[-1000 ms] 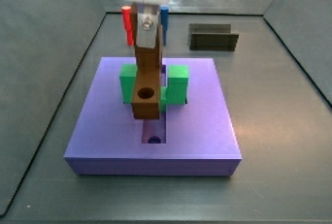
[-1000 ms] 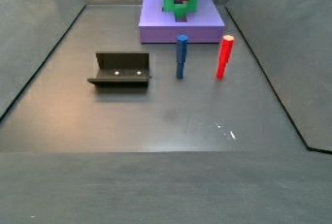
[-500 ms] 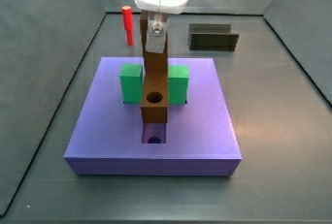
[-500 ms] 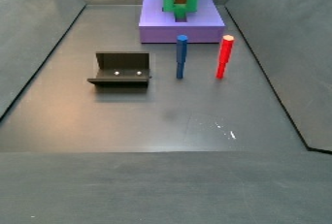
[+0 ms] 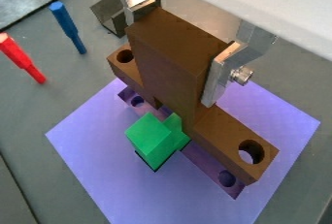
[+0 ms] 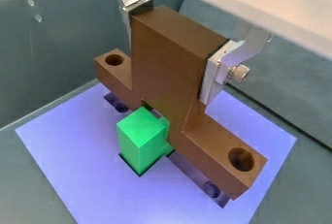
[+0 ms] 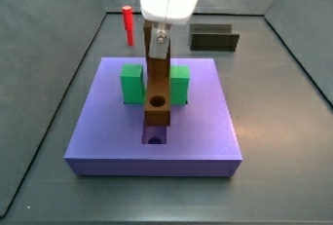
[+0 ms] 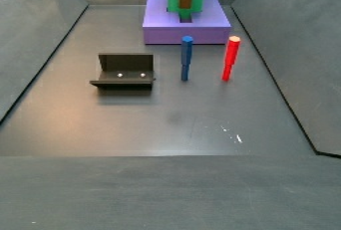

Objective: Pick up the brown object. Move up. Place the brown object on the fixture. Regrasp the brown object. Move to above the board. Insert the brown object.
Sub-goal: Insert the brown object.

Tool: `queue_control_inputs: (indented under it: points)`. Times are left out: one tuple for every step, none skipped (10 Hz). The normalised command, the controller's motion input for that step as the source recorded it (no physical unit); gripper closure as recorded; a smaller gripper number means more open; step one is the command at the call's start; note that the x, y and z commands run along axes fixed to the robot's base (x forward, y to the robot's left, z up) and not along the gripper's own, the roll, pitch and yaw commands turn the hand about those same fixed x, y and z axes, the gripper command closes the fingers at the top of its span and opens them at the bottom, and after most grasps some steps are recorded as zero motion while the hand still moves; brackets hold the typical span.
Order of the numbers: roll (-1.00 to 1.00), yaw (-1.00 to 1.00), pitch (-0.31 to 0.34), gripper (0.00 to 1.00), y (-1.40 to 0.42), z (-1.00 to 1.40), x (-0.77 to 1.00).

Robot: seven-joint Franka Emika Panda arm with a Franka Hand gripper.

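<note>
My gripper (image 7: 159,40) is shut on the brown object (image 7: 158,85) and holds it over the lavender board (image 7: 111,136). The silver fingers (image 5: 242,57) clamp its upright part (image 5: 176,58) from both sides in both wrist views (image 6: 176,63). Its lower bar, with a round hole (image 7: 156,100), lies along the board's dark groove (image 7: 155,136), between the arms of a green U-shaped block (image 7: 131,85). I cannot tell whether it rests in the groove. The dark fixture (image 7: 213,39) stands behind the board and shows in a side view (image 8: 124,71).
A red peg (image 8: 230,58) and a blue peg (image 8: 186,58) stand on the floor near the board (image 8: 186,30). The red peg also shows behind the board (image 7: 128,22). Grey walls ring the floor.
My gripper has moved toward the board's middle and lower with the brown object. The object has gone from off to one side to over the groove.
</note>
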Motion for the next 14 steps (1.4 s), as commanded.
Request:
queue_control_inputs:
  points:
    - [0.0, 0.0, 0.0, 1.0, 0.0, -0.27, 0.05]
    - [0.0, 0.0, 0.0, 1.0, 0.0, -0.24, 0.01]
    - [0.0, 0.0, 0.0, 1.0, 0.0, -0.17, 0.01]
    - [0.0, 0.0, 0.0, 1.0, 0.0, -0.18, 0.04]
    - [0.01, 0.0, 0.006, 1.0, 0.0, -0.16, 0.08]
    - [0.0, 0.0, 0.017, 1.0, 0.0, -0.1, 0.01]
    - [0.0, -0.1, 0.001, 1.0, 0.0, 0.0, -0.12]
    - [0.0, -0.14, 0.01, 1.0, 0.0, 0.01, -0.15]
    - [0.0, -0.15, 0.009, 1.0, -0.01, 0.01, -0.11]
    - [0.0, -0.11, 0.014, 1.0, -0.09, 0.0, 0.0]
    - [0.0, -0.03, 0.01, 1.0, -0.1, 0.0, 0.03]
    - [0.0, 0.0, 0.023, 1.0, -0.05, -0.11, 0.11]
    - [0.03, 0.0, 0.02, 1.0, 0.0, -0.17, 0.06]
    - [0.04, 0.0, 0.017, 1.0, 0.0, -0.16, 0.03]
